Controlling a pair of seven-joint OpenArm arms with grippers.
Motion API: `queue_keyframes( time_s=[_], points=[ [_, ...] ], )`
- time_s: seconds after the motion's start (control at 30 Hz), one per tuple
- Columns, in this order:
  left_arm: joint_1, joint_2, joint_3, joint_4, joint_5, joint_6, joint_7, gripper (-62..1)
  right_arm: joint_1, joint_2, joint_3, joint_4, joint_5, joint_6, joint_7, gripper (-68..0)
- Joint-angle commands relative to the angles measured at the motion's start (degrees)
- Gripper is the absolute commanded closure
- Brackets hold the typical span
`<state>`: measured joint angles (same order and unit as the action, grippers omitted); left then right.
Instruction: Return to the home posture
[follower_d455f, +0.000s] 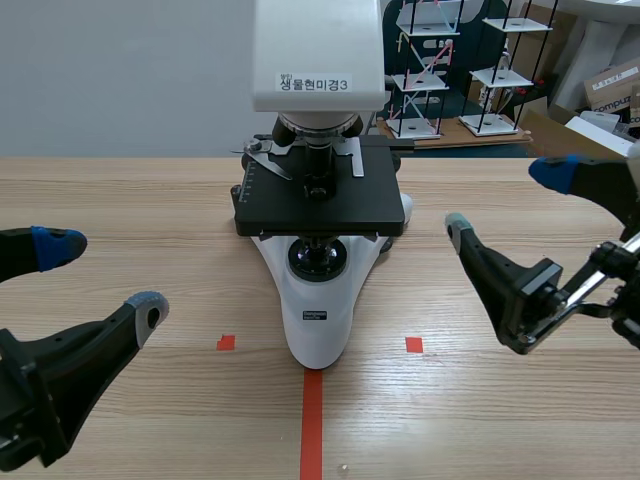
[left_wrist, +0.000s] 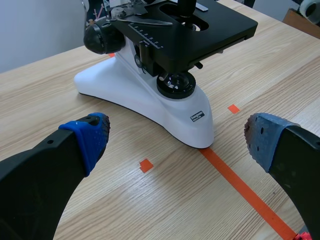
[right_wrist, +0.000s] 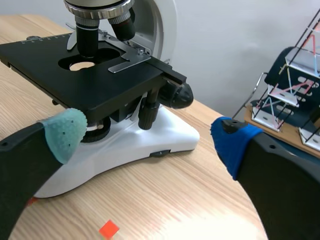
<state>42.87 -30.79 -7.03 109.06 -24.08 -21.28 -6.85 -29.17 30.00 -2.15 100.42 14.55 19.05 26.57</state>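
Microscope (follower_d455f: 318, 200) at 12 o'clock, head cut off up top. Left gripper (follower_d455f: 105, 278) at 8, right gripper (follower_d455f: 503, 198) at 3; both jaws spread.

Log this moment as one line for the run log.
left pincer: open, empty | right pincer: open, empty | microscope: upright on table, between the pincers, neither touching it

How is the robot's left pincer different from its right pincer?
The left pincer sits low in the scene view, level with the white foot. The right pincer sits higher, level with the black stage. The left pincer's fingers point across the table, while the right pincer's tilt up and inward. Both are open and hold nothing, and each has one blue pad and one greyer pad.
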Motion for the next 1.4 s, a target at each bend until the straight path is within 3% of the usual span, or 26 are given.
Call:
queue_keyframes(
  time_s=[0.0, 0.73, 1.37],
  points=[
    [0.11, 0.28, 0.24, 1.25, -0.37, -0.09, -0.63, -57.0, -1.36, 0.33, 1.18, 1.81, 0.72, -0.24, 0.85, -59.1],
    [0.11, 0.28, 0.24, 1.25, -0.37, -0.09, -0.63, -57.0, -25.27, 0.31, 12.59, 10.36, 5.66, -0.13, 0.83, -59.5],
    [0.11, 0.28, 0.24, 1.25, -0.37, -0.09, -0.63, -57.0, -27.17, 0.31, 13.14, 11.69, 5.60, 0.00, 0.81, -59.5]
  ],
)
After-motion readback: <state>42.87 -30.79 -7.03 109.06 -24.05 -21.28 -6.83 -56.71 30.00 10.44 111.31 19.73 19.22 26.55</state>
